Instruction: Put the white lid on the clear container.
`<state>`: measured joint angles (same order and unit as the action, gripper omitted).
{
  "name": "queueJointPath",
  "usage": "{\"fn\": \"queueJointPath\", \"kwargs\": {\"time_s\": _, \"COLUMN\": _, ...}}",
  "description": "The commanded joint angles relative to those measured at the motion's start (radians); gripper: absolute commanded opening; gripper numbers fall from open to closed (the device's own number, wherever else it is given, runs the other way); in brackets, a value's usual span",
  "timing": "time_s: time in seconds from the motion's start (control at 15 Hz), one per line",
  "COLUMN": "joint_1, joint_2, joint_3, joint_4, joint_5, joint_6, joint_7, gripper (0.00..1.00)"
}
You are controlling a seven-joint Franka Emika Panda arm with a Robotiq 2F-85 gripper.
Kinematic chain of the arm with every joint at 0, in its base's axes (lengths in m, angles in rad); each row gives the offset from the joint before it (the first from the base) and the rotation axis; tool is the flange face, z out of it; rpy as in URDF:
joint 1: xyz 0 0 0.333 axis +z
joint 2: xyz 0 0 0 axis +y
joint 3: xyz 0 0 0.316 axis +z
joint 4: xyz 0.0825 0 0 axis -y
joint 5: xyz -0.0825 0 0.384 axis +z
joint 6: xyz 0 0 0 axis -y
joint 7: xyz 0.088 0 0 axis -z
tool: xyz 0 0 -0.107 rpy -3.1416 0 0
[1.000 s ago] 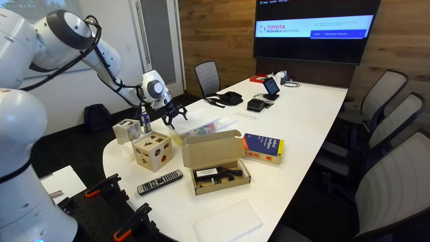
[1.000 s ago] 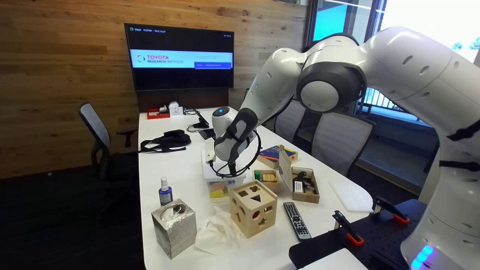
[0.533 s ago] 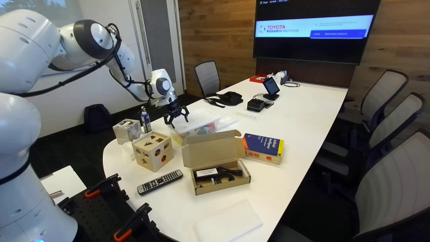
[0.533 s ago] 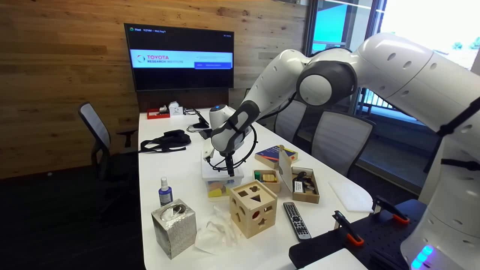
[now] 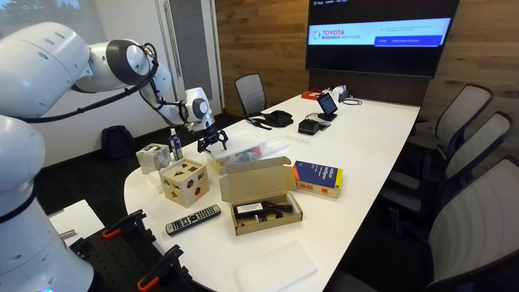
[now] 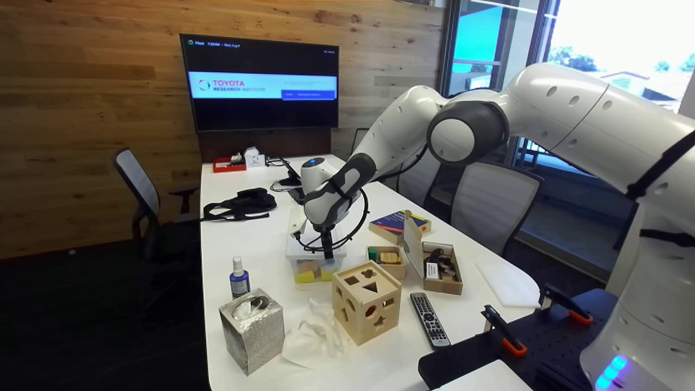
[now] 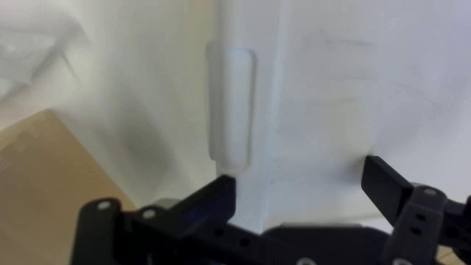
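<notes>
The white lid (image 5: 248,140) lies on top of the clear container (image 5: 239,158), which holds colored pieces. The lid (image 6: 296,250) and container (image 6: 315,270) also show in an exterior view, partly hidden by the arm. In the wrist view the lid (image 7: 331,117) fills the right half, with a raised latch along its edge. My gripper (image 5: 213,147) is open and points down at the lid's near end. In the wrist view my gripper (image 7: 300,176) has one fingertip at the lid's edge by the latch and the other over its top. Whether the fingertips touch, and whether every edge is seated, I cannot tell.
A wooden shape box (image 5: 184,183), tissue box (image 5: 153,158) and spray bottle (image 5: 175,146) stand near the container. An open cardboard box (image 5: 265,217), blue book (image 5: 318,176) and remote (image 5: 193,219) lie closer. A flat white sheet (image 5: 275,267) lies at the front edge.
My arm has lowered and the wrist has come more upright, with the gripper staying at the lid's near end. The container with its lid has shifted slightly. The gripper stays open.
</notes>
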<state>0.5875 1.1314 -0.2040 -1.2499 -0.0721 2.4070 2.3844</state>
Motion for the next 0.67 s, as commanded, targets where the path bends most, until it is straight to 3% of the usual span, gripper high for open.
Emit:
{"fn": "queueJointPath", "kwargs": {"time_s": 0.0, "joint_1": -0.034, "joint_2": 0.052, "joint_3": 0.038, "joint_4": 0.083, "joint_5": -0.035, "joint_6": -0.039, "joint_7": 0.000, "gripper": 1.00}}
{"fn": "queueJointPath", "kwargs": {"time_s": 0.6, "joint_1": -0.056, "joint_2": 0.096, "joint_3": 0.086, "joint_4": 0.120, "joint_5": -0.084, "joint_6": -0.101, "joint_7": -0.044, "gripper": 1.00}}
